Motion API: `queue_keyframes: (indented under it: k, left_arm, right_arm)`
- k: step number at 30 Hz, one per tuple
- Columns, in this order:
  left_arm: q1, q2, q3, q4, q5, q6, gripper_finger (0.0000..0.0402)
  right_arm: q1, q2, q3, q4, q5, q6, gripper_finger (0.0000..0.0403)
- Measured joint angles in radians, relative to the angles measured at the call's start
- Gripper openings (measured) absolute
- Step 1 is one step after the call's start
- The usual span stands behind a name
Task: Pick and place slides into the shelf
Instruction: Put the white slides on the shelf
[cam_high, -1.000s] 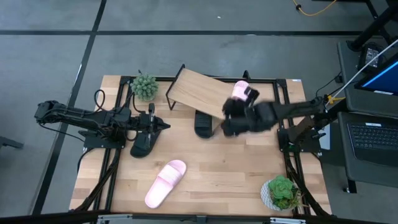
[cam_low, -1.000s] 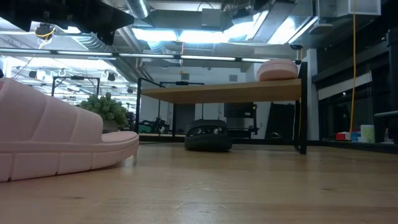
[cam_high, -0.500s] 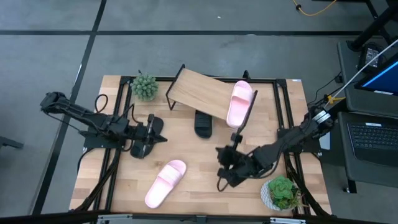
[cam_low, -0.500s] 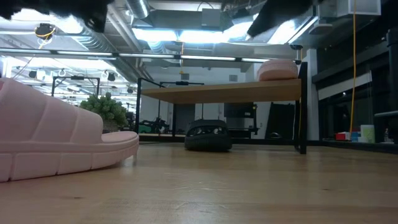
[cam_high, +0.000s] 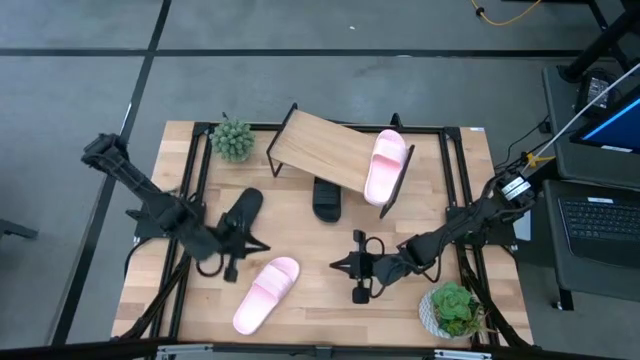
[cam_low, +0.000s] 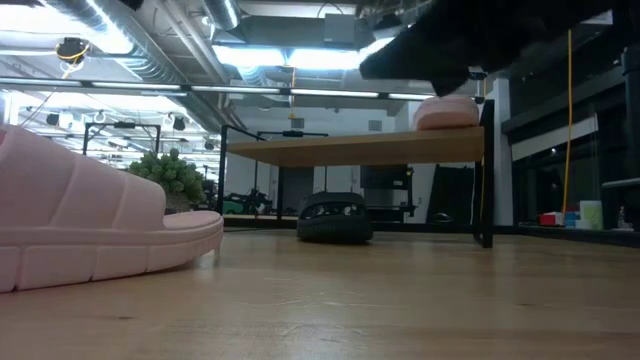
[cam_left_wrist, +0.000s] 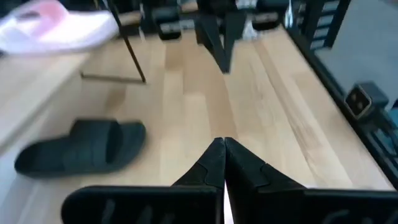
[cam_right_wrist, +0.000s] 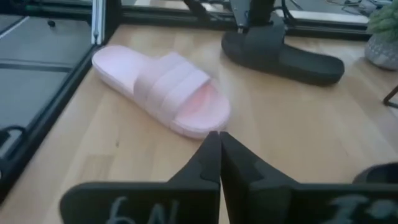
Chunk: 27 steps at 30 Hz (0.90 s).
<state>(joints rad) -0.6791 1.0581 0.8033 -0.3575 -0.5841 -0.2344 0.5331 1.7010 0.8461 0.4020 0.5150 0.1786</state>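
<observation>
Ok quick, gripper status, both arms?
Left gripper: shut, holding nothing, over the table near a black slide.
Right gripper: shut, holding nothing, facing the pink slide.

Table (cam_high: 330, 300): pale wood planks, visible grain, smooth with a faint sheen in the low view; shelf (cam_high: 320, 150): light wood board, matt, on a thin black metal frame; pink slide (cam_right_wrist: 165, 87) on the table: soft moulded foam or rubber look, matt, ribbed strap, grooved sole edge; second pink slide (cam_high: 385, 165) on the shelf: same matt finish; black slide (cam_left_wrist: 81, 146): matt rubbery surface with fine ridges across the strap; other black slide (cam_right_wrist: 283, 53): same dull black finish; left gripper (cam_left_wrist: 224, 165) and right gripper (cam_right_wrist: 219, 162) fingers: dark hard plastic, slightly satin; floor (cam_high: 300, 80): grey, smooth, dull.
</observation>
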Motion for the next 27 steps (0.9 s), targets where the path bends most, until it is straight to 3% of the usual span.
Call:
queue_keyframes:
  k: [8, 13, 20, 27]
  left_arm:
    - [-0.142, 0.264, 0.286, -0.281, -0.063, -0.238, 0.0000]
    - [-0.169, 0.397, 0.389, -0.349, -0.046, -0.268, 0.0000]
    - [-0.163, 0.511, 0.414, -0.378, 0.073, -0.292, 0.0000]
    - [-0.140, 0.590, 0.414, -0.370, 0.075, -0.313, 0.0000]
  right_arm:
    - [0.000, 0.000, -0.018, 0.012, -0.002, 0.000, 0.0005]
    - [0.005, 0.000, -0.018, 0.070, -0.054, -0.001, 0.0003]
    - [0.036, 0.000, -0.018, 0.123, -0.083, -0.001, 0.0007]
    - [0.063, 0.000, -0.018, 0.128, -0.083, 0.024, 0.0008]
